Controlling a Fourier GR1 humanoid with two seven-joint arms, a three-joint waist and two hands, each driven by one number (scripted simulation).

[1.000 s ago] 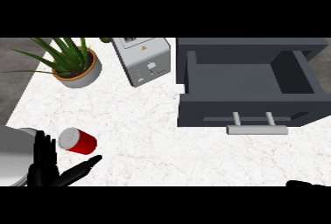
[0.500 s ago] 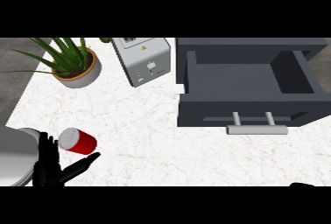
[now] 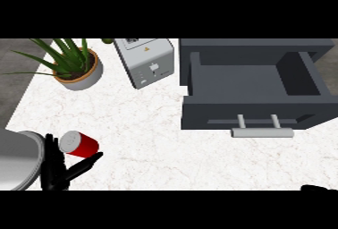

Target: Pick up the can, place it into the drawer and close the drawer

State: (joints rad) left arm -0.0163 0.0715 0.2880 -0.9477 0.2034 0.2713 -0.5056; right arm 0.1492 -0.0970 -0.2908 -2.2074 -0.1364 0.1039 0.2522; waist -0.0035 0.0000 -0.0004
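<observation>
A red can point(image 3: 79, 144) is seen standing upright on the white marbled bench point(image 3: 158, 147), near its lower left part. Its body is bright red, and a pale grey round end with a darker rim is turned up. The can is found well apart from the drawer point(image 3: 254, 91), which stands pulled open at the right of the bench. The drawer is dark grey, with a bare inner floor, and a light grey bar handle point(image 3: 261, 131) is carried on two posts at its front.

The left hand point(image 3: 61, 167) is shown at the lower left, black, with its fingers point(image 3: 50, 152) held straight and close together, pointing up along the left side of the can. The thumb point(image 3: 86, 163) is stretched out below the can, toward the right. The can is thus bracketed between fingers and thumb, but nothing is curled round it; whether the fingers actually touch its side cannot be told with certainty from this angle. The grey forearm point(image 3: 16, 159) is seen at the left edge.

Of the right hand point(image 3: 318, 188), only a small dark part is visible at the lower right corner, and whether its fingers are apart or together cannot be told.

At the back of the bench a potted plant point(image 3: 69, 62) with long green leaves is placed at the left, and a light grey toaster point(image 3: 146, 60) is set between it and the drawer.
</observation>
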